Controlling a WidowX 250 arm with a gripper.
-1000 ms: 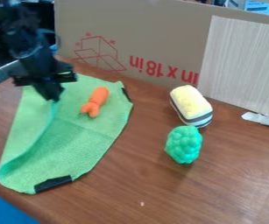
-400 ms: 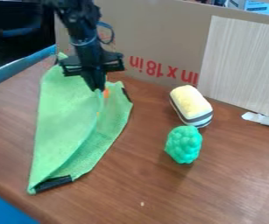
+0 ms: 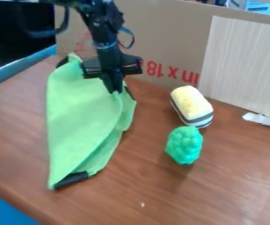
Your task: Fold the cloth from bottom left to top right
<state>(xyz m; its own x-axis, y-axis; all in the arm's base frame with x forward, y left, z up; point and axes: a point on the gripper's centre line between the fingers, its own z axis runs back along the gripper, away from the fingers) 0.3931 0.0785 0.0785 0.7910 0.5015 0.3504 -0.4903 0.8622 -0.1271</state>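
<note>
The black gripper (image 3: 117,91) hangs over the upper right part of the green cloth (image 3: 81,121), shut on a raised piece of its edge. The cloth lies doubled over along its left side, with the top layer drawn across to the right and a strip of the lower layer showing along the right edge. Black patches show at its bottom tip and upper corners. The orange carrot is hidden under the folded layer.
Right of the cloth lie a yellow, white and grey striped toy (image 3: 192,107) and a green bumpy toy (image 3: 184,145). A cardboard wall (image 3: 160,26) stands along the back, with a white scrap (image 3: 264,119) at the right.
The gripper has moved right, pulling the cloth's left part over the orange carrot, which was in view before. The cloth's bottom tip has shifted right too.
</note>
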